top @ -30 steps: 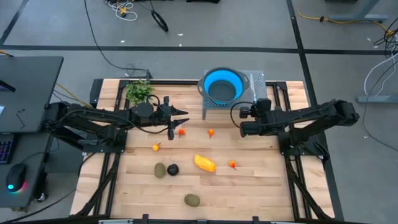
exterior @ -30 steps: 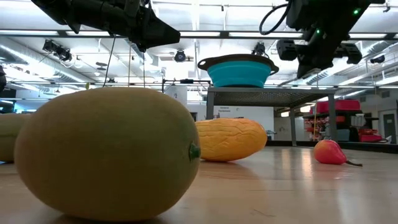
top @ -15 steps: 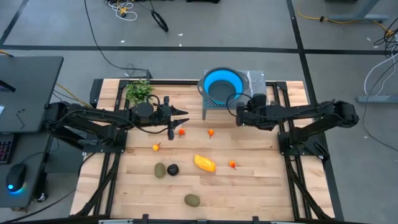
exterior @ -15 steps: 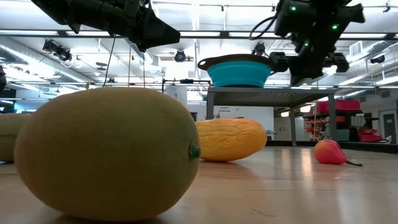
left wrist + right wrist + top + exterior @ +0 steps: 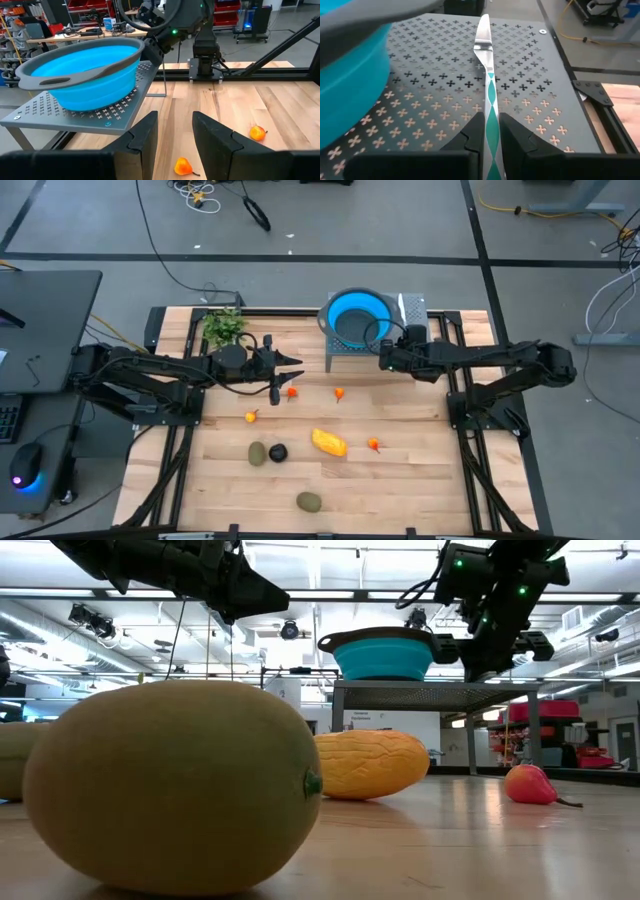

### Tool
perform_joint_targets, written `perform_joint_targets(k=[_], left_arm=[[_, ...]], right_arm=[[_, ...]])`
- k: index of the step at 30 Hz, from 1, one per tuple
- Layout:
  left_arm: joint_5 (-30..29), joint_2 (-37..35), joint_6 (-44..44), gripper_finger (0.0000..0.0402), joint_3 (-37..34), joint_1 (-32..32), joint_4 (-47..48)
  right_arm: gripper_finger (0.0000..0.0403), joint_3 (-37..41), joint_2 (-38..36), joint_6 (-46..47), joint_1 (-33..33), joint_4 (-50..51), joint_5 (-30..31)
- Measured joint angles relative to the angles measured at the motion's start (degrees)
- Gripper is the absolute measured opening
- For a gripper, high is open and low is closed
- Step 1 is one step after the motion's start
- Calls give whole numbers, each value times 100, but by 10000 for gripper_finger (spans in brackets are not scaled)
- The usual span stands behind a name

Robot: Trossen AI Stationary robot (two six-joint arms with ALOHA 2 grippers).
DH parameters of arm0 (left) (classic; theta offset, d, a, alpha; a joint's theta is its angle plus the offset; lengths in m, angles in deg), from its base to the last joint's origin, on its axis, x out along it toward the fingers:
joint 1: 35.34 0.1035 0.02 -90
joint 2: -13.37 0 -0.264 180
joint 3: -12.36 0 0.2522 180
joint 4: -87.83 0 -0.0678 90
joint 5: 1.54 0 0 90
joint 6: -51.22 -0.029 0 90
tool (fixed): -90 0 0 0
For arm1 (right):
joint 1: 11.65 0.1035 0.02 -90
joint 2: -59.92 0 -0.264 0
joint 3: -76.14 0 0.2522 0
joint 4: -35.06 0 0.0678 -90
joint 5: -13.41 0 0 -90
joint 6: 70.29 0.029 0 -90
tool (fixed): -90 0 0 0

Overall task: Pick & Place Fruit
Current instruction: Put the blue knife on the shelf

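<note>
Right arm at the rack, fruit on the table

Right gripper (image 5: 490,131) pinches the striped knife (image 5: 488,80) on the rack, upper centre; left gripper (image 5: 172,131) hovers open, empty; the fruit (image 5: 329,442) lies lower centre.

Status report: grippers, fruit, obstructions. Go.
Left gripper open, hovering above a small orange fruit. Right gripper over the metal rack, fingers astride a striped knife. All fruit on table, none in blue bowl.
</note>
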Motion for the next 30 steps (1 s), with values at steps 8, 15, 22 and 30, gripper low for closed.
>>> perform_joint_targets(k=[8,15,22,30], left_arm=[[-1,0,0,130,0,2,-1],[-1,0,0,130,0,0,-1],[-1,0,0,130,0,0,-1],[-1,0,0,130,0,1,-1]], right_arm=[[44,0,0,0,-115,-268,23],[44,0,0,-2,-115,-291,29],[44,0,0,-88,-115,-274,35],[44,0,0,-151,-115,-210,44]])
